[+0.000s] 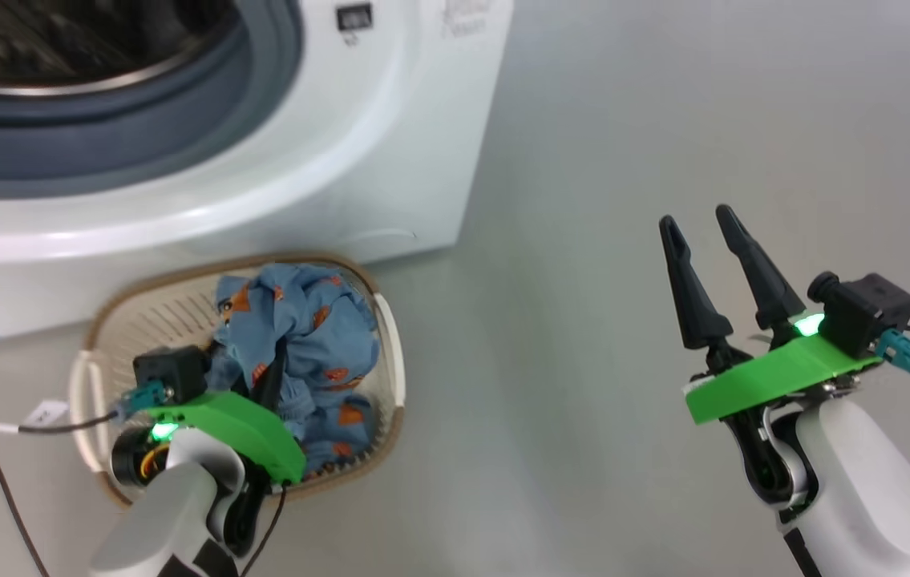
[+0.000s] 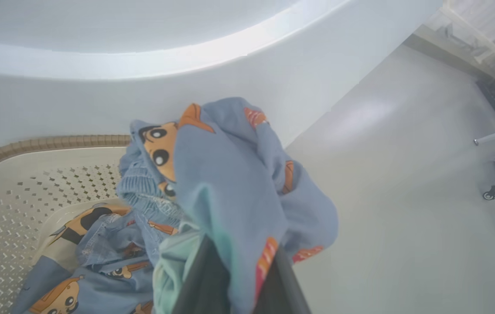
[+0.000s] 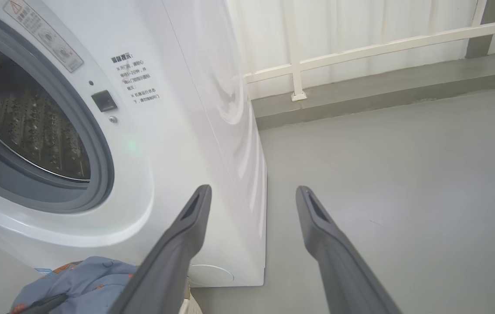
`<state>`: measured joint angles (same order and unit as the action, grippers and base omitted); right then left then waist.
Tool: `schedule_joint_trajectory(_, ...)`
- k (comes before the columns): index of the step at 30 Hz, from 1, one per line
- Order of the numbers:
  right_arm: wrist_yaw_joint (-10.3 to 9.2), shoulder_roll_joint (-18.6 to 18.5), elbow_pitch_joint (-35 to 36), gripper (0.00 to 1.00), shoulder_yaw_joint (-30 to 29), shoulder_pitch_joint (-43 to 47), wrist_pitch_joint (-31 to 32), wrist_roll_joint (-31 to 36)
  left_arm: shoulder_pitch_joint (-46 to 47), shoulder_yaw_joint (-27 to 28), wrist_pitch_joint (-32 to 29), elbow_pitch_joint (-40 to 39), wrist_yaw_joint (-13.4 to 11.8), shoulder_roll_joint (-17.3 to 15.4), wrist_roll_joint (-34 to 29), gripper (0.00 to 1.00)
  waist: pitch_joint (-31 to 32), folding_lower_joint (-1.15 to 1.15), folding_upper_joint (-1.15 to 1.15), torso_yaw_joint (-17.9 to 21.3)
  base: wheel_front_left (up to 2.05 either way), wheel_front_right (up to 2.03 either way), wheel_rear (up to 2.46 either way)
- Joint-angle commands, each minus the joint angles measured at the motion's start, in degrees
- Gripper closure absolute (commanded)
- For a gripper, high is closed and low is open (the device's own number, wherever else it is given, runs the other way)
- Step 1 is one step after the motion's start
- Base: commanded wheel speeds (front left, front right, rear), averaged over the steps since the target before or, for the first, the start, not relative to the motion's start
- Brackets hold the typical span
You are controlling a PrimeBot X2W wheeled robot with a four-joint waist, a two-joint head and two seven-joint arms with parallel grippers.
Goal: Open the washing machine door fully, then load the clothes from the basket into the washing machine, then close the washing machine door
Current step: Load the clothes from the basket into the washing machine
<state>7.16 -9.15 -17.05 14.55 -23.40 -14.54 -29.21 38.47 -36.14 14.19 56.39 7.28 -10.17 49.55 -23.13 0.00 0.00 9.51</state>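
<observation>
The left gripper, at 7 o'clock in the head view, has its dark fingers pressed together on a bunched fold of the clothes. It holds that fold above the rest of the pile in the basket. The cream basket sits on the grey floor just in front of the washing machine, at 8 o'clock, probably so the carry to the drum is short. The steel drum and grey rubber ring are uncovered, so the opening step looks finished and loading looks to be in progress. The right gripper hovers at 4 o'clock, well away from the basket. Its fingers are spread wide and hold nothing, apparently parked out of the loading path. More blue fabric lies on the basket's perforated bottom, so at least one further trip looks likely.
</observation>
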Motion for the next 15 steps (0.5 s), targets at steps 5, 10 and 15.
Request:
schedule_joint_trajectory(5,0.33,-0.92,0.33,0.0,0.86,2.95,-0.46,-1.01,-4.72,6.5,0.78,-7.39,0.2,-2.51,0.95,1.0,8.33,0.0,0.0,-4.63,0.0,0.0,0.0)
schedule_joint_trajectory(10,0.33,-1.27,-0.57,0.0,1.55,4.64,-0.46,-1.48,-9.22,11.24,0.8,-14.02,-0.45,-2.92,-1.65,1.0,12.02,0.0,0.0,-5.44,0.0,0.0,0.0)
schedule_joint_trajectory(15,0.33,-1.58,-0.96,0.0,1.62,6.05,-0.46,-1.74,-12.85,14.57,0.8,-20.33,-2.42,-3.15,-4.93,1.0,14.44,0.0,0.0,-5.99,0.0,0.0,0.0)
